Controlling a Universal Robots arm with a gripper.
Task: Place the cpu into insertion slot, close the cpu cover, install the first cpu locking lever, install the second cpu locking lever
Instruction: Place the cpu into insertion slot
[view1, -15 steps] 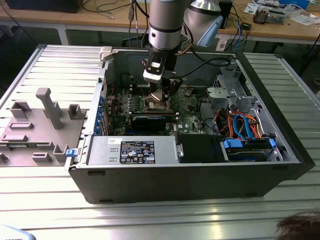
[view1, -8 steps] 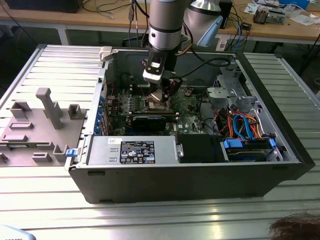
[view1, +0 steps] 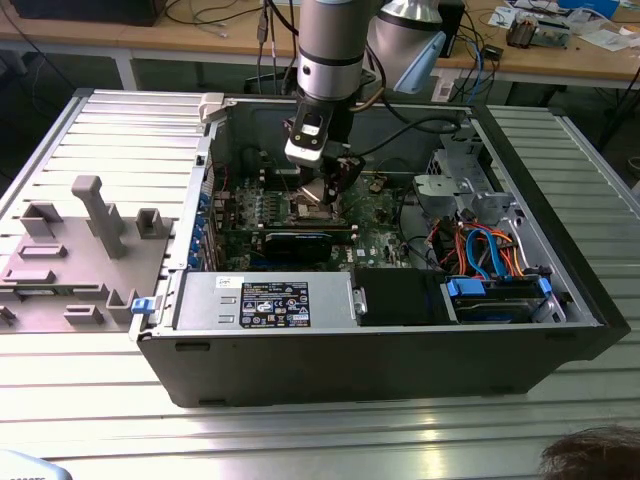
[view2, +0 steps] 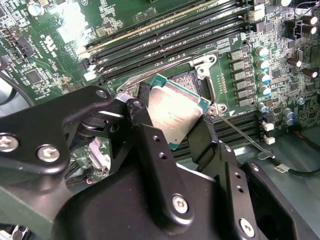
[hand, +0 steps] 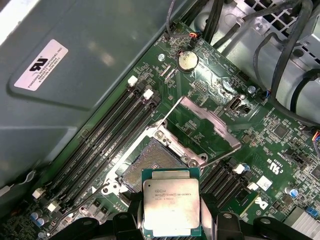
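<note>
**Item 1 – gripper** (view2: 172, 117): black two-finger unit on the UR arm, fingers (view2: 142, 130) pinching opposite edges of the cpu (view2: 177, 112). In the exterior view it is reaching down into the open PC case (view1: 350, 375) from the view's 12 o'clock, w/ the gripper (view1: 325, 190) hanging over the motherboard (view1: 385, 215).

**Item 2 – cpu** (hand: 171, 202): silver-grey lid facing up, green edge showing. It is being held just over one edge of the insertion slot (hand: 147, 167), apart from it and not seated. It is looking slightly tilted vs. the board in the second wrist view.

**Item 3 – insertion slot** (view2: 192, 80): contact field is lying bare inside a silvery rim.

**Item 4 – cpu cover** (hand: 207, 122): standing swung open, hinged at the slot's far side from the chip.

**Item 5 – lever** (view2: 245, 134): thin wire rod running out from a socket corner. Whether it is latched: cannot tell.

**Item 6 – memory slots** (hand: 107, 130): long, parallel, flanking the socket.

**Item 7 – coin cell** (hand: 188, 60): sitting on the board beyond the cover.

**Exterior view, misc.:**
- power supply (view1: 265, 300): sitting in the case toward 7 o'clock
- drive bay w/ blue and orange cables (view1: 490, 255): sitting toward 3 o'clock
- grey fixture tray (view1: 90, 230): lying outside the case at 9 o'clock
- slatted metal table (view1: 300, 440): carrying everything above
</note>
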